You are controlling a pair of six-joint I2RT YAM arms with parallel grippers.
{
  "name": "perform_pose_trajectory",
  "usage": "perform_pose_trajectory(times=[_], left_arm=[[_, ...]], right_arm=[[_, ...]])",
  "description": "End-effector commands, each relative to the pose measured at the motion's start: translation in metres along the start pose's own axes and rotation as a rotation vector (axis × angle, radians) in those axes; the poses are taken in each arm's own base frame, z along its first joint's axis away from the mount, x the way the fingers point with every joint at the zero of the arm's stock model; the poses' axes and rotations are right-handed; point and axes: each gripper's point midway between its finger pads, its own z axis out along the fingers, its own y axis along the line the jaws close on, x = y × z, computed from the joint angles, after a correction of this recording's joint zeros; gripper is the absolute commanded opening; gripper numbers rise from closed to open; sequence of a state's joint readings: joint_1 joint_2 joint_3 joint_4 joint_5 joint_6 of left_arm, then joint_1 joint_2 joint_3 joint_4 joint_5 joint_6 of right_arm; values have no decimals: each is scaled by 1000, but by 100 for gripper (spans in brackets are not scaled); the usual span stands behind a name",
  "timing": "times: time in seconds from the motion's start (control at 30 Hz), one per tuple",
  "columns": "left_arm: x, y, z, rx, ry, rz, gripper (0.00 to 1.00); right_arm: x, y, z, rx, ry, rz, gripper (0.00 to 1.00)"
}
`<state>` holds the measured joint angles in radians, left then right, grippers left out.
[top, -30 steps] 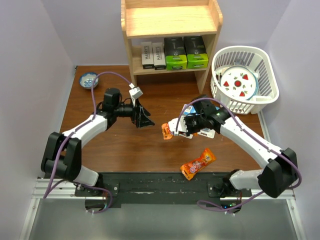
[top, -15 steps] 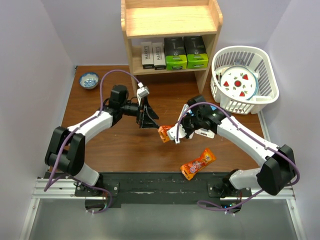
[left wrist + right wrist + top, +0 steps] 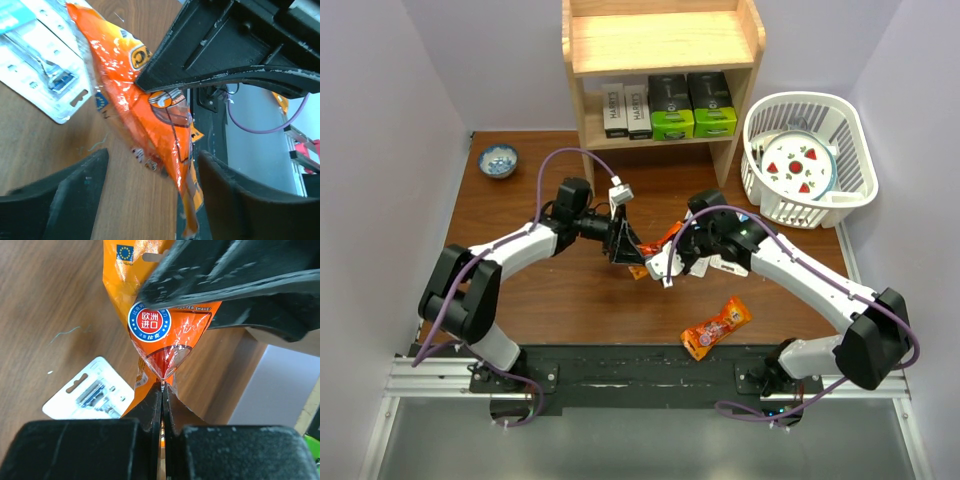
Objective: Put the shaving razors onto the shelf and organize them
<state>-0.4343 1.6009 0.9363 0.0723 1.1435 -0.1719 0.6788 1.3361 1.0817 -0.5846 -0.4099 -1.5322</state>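
Observation:
My right gripper [image 3: 663, 262] is shut on the edge of an orange razor packet [image 3: 665, 237] and holds it above the table; the pinch shows in the right wrist view [image 3: 162, 386]. My left gripper [image 3: 628, 248] is open, and the packet's [image 3: 150, 115] lower end hangs between its jaws [image 3: 150, 202]. A clear blister razor card [image 3: 90, 397] lies flat on the table; it also shows in the left wrist view [image 3: 40, 65]. The wooden shelf [image 3: 665, 45] holds two black boxes with lime-green ends [image 3: 692, 105] and two HARRY'S boxes [image 3: 625, 110] on its lower board.
A second orange packet [image 3: 716, 327] lies near the front edge. A white slatted basket [image 3: 855, 150] with a patterned plate stands at the right. A small bowl [image 3: 498, 160] sits at the back left. Both arms meet at the table's middle.
My right gripper has lifted the orange packet and carried it left. My left arm has reached right, so its open jaws now stand around the packet's end.

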Motion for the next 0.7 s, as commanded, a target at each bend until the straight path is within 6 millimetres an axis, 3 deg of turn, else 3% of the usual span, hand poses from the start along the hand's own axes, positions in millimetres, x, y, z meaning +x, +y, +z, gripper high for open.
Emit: perform_pose_trajectory(times=[0.0, 0.1, 0.13, 0.2, 0.23, 0.27, 0.33, 0.37, 0.47, 0.57, 0.67], left_arm=[[-4, -9, 6, 36, 9, 45, 64], [-2, -13, 6, 55, 14, 45, 44], [-3, -15, 6, 67, 13, 47, 41], [-7, -20, 5, 84, 5, 57, 21], [-11, -21, 4, 79, -2, 66, 9], [-18, -26, 2, 75, -16, 95, 0], [-28, -32, -3, 75, -39, 118, 0], [-36, -34, -5, 78, -55, 137, 0], [-65, -45, -16, 103, -115, 186, 0], [-98, -63, -24, 138, -162, 217, 0], [-137, -84, -30, 166, -222, 325, 0]], right_arm=[[-8, -36, -13, 117, -3, -39, 0], [-6, -37, -13, 129, 6, -33, 0], [-2, -39, -14, 141, 29, -21, 7], [4, -50, -19, 217, 58, 65, 23], [11, -58, -26, 261, 89, 104, 39], [19, -70, -36, 317, 124, 142, 45], [44, -77, -56, 389, 169, 296, 54], [66, -82, -73, 458, 218, 416, 59], [102, -75, -101, 547, 301, 605, 61], [116, -60, -112, 597, 328, 772, 63], [118, -44, -105, 585, 329, 881, 63]])
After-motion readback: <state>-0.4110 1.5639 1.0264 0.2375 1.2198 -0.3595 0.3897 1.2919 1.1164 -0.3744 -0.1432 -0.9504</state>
